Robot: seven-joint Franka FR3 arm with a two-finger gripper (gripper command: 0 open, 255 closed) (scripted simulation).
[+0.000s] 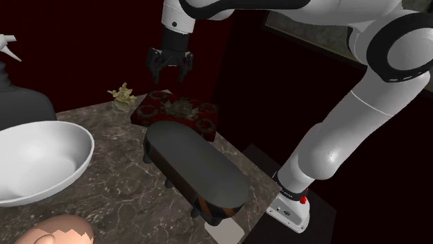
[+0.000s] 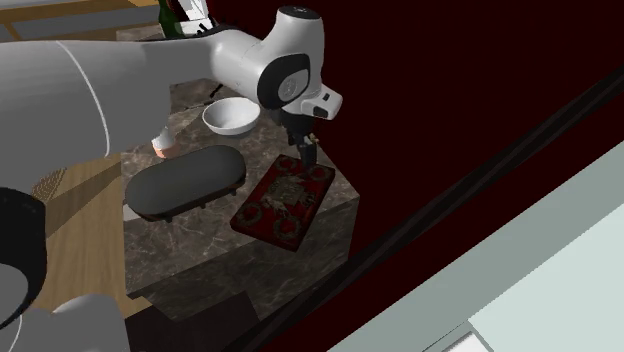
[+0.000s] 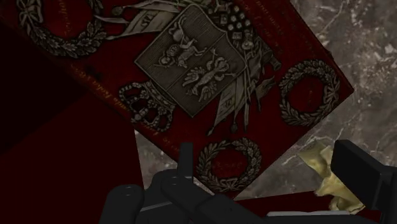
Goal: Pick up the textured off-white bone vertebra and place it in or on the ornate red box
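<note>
The textured, pale yellowish-white bone vertebra [image 1: 123, 95] rests on the dark, veined, marble-look bench [image 1: 111, 163], just beside the corner of the ornate red box [image 1: 175, 111] at the shoulder view's left, close to the bench's far edge. Nothing grips it. In the wrist view the vertebra [image 3: 323, 174] lies on the stone next to one black finger, just off the box's corner.

The flat, rectangular red box lies on the bench with its lid up. The wrist view brings out what the wider views blur: on the red box [image 3: 191, 63] a grey heraldic crest sits at the centre, with grey wreaths near the corners. The second exterior view shows the red box [image 2: 283, 200] near the bench's edge, with a dark red wall beyond.

The all-black hand [image 1: 170, 69] hangs above the box's far part with its fingers apart and nothing between them. Seen from the second exterior view, the hand [image 2: 305, 152] points down over the box's far end.

Beside the box, on its near side in the shoulder view, stands a dark grey oblong footed dish [image 1: 194, 163]. A white bowl [image 1: 41, 159] sits at that view's left, and a peach-coloured rounded object [image 1: 59, 232] lies at its bottom edge.
</note>
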